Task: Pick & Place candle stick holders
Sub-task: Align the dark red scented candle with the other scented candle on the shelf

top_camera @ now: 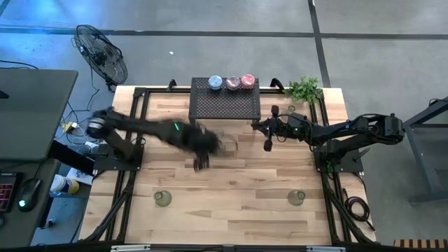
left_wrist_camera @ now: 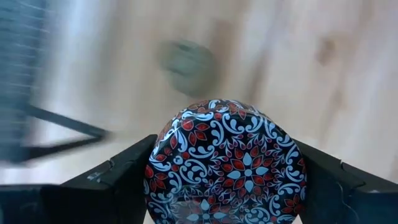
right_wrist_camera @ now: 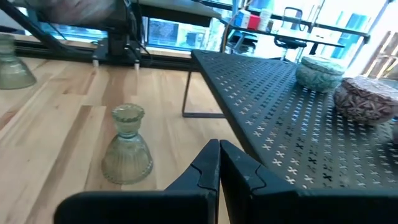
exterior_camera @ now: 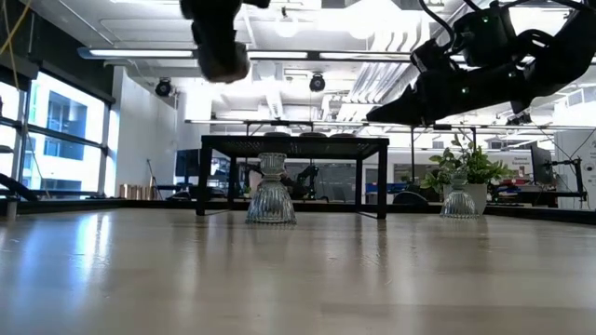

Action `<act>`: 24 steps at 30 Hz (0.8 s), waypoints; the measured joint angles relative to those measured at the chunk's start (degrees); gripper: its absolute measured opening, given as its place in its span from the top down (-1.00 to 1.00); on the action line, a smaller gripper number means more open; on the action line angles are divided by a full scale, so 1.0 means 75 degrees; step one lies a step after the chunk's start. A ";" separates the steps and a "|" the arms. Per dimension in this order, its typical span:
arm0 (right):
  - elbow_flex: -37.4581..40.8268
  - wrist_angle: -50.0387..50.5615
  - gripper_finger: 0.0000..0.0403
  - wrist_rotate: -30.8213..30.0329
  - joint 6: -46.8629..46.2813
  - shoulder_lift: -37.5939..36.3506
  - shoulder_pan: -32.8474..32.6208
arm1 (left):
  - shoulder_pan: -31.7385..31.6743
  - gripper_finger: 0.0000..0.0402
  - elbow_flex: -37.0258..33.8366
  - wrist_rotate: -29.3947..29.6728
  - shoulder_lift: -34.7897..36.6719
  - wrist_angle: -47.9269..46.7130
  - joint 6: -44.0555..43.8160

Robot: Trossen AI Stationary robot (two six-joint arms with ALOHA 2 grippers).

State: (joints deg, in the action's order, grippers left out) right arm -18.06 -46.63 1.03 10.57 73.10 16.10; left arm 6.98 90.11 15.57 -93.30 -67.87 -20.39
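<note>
Glass is my worry. From the high view, my left hand (top_camera: 201, 143) is in fast motion over mid-bench, just past the rack's (top_camera: 225, 105) 7 o'clock corner, well apart from the three holders (top_camera: 231, 82) lined up on the rack's far edge. Two green holders (top_camera: 162, 199) sit on the bench (top_camera: 231, 189) at 7 and 5 o'clock. My right hand (top_camera: 267, 136) waits by the rack's 4 o'clock corner.

At bench height, one ribbed holder (exterior_camera: 271, 201) stands upright before the rack; another (exterior_camera: 459, 202) stands to its right near the plant (exterior_camera: 468, 167).

Left wrist: the fingers (left_wrist_camera: 118, 177) are clenched on a patterned red-and-blue holder (left_wrist_camera: 227, 165), gripped low on its round sides. At this speed I judge it could twist or squirt out and break on the wood.

Right wrist: the fingers (right_wrist_camera: 214, 165) are pressed together, grasping nothing, with a green holder (right_wrist_camera: 127, 146) just beside them. A careless swing here could knock it over, or the two arms could clash near the rack.
</note>
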 joint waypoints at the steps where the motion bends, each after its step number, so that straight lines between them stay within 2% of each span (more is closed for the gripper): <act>1: 0.0000 0.0004 1.00 -0.0054 0.0003 0.0000 0.0000 | -0.0387 -0.45 0.0001 0.0011 0.0246 -0.0001 0.0341; 4: 0.0000 0.0006 1.00 -0.0215 0.0000 0.0000 0.0003 | -0.1791 -0.45 0.0006 -0.0053 0.0858 0.0029 0.1194; 7: 0.0000 0.0036 1.00 -0.0308 -0.0008 0.0000 0.0003 | -0.3495 -0.45 0.0009 -0.0449 0.1105 0.0198 0.1943; 10: 0.0000 0.0045 1.00 -0.0463 -0.0023 0.0000 0.0003 | -0.5133 -0.45 0.0006 -0.1110 0.1011 0.0608 0.2727; 13: 0.0000 0.0061 1.00 -0.0664 -0.0077 0.0000 0.0006 | -0.6334 -0.45 0.0012 -0.2032 0.0617 0.1264 0.3392; 15: 0.0000 0.0064 1.00 -0.0692 -0.0085 0.0000 0.0006 | -0.6845 -0.45 0.0006 -0.2534 0.0306 0.1617 0.3599; 18: 0.0000 0.0067 1.00 -0.0699 -0.0077 0.0000 0.0006 | -0.7232 -0.45 0.0009 -0.2812 -0.0152 0.1889 0.3883; 24: 0.0000 0.0101 1.00 -0.0943 -0.0029 0.0000 0.0064 | -0.7153 -0.45 0.0452 -0.2841 -0.1011 0.2035 0.4305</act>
State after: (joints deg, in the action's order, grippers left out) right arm -18.06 -45.87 -6.04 10.35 73.10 16.58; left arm -46.67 93.50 -5.74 -100.88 -52.61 11.90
